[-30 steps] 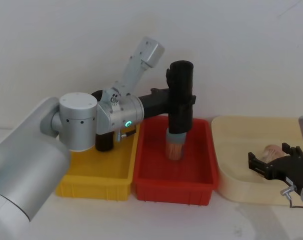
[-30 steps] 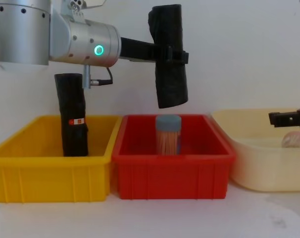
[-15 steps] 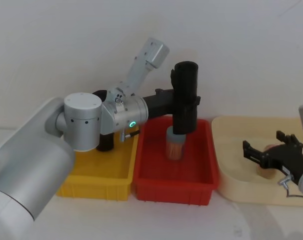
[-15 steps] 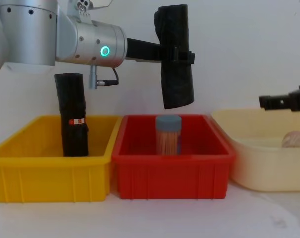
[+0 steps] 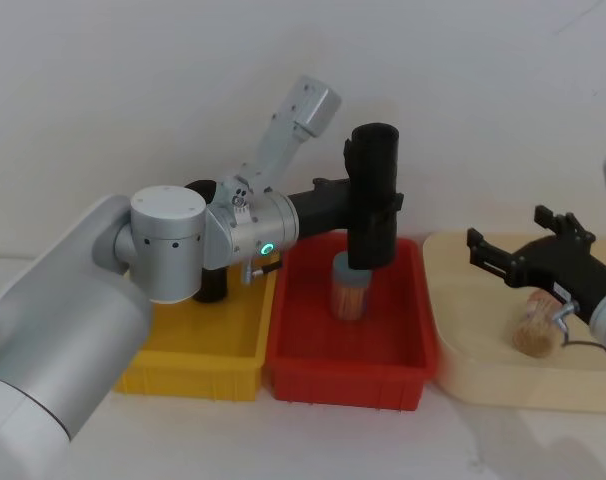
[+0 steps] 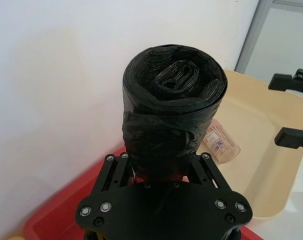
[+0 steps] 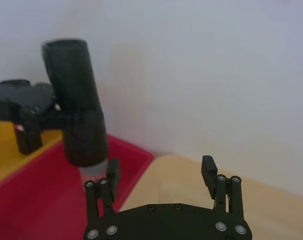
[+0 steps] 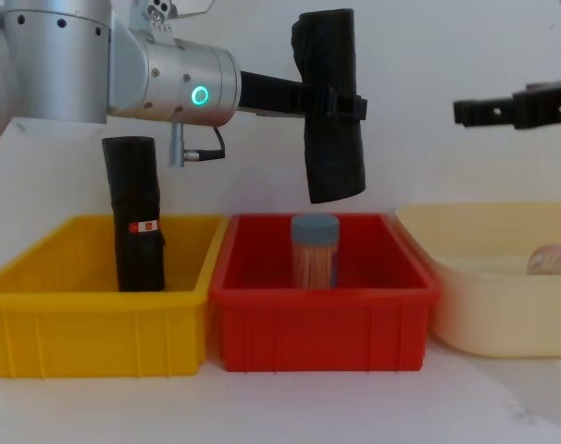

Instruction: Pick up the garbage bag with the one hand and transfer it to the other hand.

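Clamping the garbage bag (image 8: 334, 162) upright, left gripper (image 8: 338, 104) hangs above red bin (image 8: 322, 326).

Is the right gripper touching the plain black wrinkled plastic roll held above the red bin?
No, the open right gripper hangs well apart from the plain black wrinkled plastic roll clamped in the left gripper.
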Available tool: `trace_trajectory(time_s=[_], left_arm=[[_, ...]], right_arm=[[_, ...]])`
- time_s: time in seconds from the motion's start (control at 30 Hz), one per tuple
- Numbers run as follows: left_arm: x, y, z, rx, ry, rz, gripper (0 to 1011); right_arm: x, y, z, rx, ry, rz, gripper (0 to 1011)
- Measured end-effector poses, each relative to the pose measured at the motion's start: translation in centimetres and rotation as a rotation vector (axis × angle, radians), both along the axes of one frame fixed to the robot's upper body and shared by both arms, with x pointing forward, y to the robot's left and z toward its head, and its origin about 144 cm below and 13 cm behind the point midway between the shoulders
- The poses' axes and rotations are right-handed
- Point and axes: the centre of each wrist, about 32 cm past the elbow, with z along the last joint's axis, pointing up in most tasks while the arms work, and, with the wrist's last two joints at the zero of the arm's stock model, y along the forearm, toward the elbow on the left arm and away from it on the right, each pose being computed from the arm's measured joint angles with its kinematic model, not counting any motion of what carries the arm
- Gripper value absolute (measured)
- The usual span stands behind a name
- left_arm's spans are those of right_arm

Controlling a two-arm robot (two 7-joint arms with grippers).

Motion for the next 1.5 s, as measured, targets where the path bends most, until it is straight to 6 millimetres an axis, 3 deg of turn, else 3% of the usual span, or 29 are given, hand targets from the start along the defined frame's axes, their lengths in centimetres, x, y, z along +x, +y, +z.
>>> trace_trajectory(time_s=[0.97, 1.5], left_arm=[[0.0, -0.1, 0.0, 0.000, 0.000, -0.002, 430], [0.0, -0.1, 0.0, 0.000, 0.000, -0.002, 430]], right_arm=[[3.7, 2.9, 1.7, -0.014, -0.044, 0.135, 999], [4.4, 3.6, 3.5, -0.004, -0.082, 0.201, 999]])
